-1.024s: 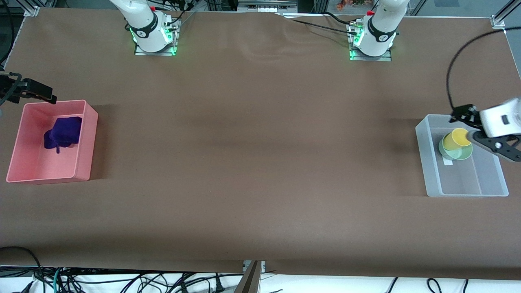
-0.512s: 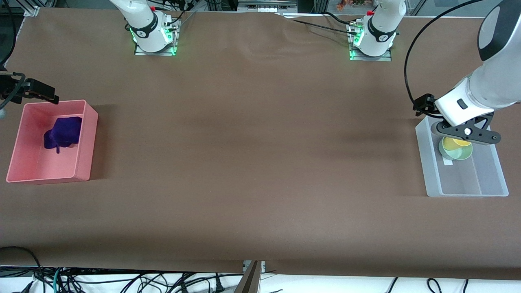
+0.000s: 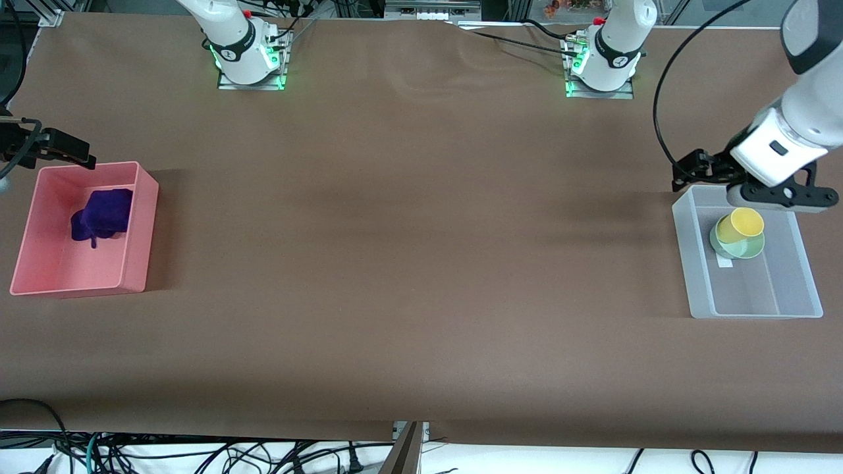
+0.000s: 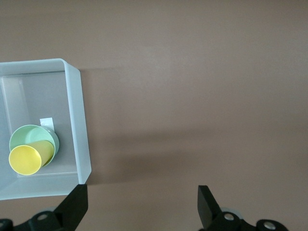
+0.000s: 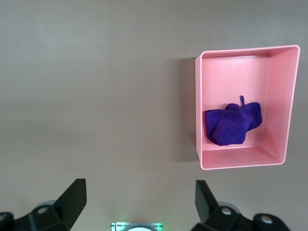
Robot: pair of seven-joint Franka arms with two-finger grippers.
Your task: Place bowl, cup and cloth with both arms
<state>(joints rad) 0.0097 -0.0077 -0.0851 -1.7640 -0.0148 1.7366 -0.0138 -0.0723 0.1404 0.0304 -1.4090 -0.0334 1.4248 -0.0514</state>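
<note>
The yellow cup [image 3: 742, 224] lies tilted inside the pale green bowl [image 3: 743, 248], in a clear bin [image 3: 698, 276] at the left arm's end of the table. My left gripper [image 3: 780, 199] hangs open and empty above the bin's end toward the bases. In the left wrist view the open gripper [image 4: 142, 207] is over bare table beside the bin [image 4: 79, 125], with the cup [image 4: 26, 159] and bowl [image 4: 26, 134] in it. The purple cloth [image 3: 102, 214] lies in a pink bin [image 3: 141, 224]. My right gripper [image 3: 46, 148] waits open above that bin's corner. The right wrist view shows this gripper [image 5: 139, 202], the cloth [image 5: 231, 125] and the bin [image 5: 198, 110].
The arm bases [image 3: 250, 59] [image 3: 602, 66] stand along the table's edge farthest from the camera. A small white label [image 3: 724, 263] lies in the clear bin. Loose cables [image 3: 197, 454] hang below the table's nearest edge. Brown table surface [image 3: 421, 230] stretches between the two bins.
My left gripper has risen and swung from over the cup and bowl to the bin's end toward the bases. Cup, bowl, cloth and right gripper have not moved.
</note>
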